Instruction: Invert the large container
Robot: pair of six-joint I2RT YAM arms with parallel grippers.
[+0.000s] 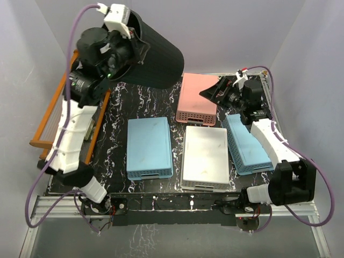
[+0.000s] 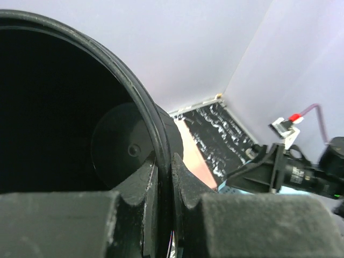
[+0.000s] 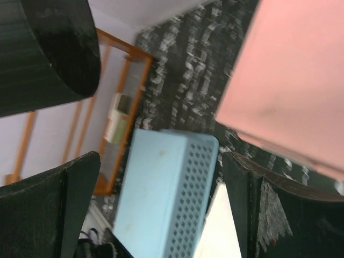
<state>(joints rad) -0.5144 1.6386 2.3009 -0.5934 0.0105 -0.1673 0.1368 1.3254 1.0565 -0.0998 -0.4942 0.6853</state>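
The large container (image 1: 156,56), tilted at rear left of the desk (image 1: 115,115), was grasped at its rim by the left jaws; the right jaws stood released near the pink basket (image 1: 198,97).

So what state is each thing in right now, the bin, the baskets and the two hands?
Black bin: tilted, rim gripped, not yet upside down.
Left hand: shut on the bin's rim.
Right hand: open, holding nothing.
Pink basket: upside down.
Left blue basket: upside down.
White basket: upside down.
Right blue basket: upside down.
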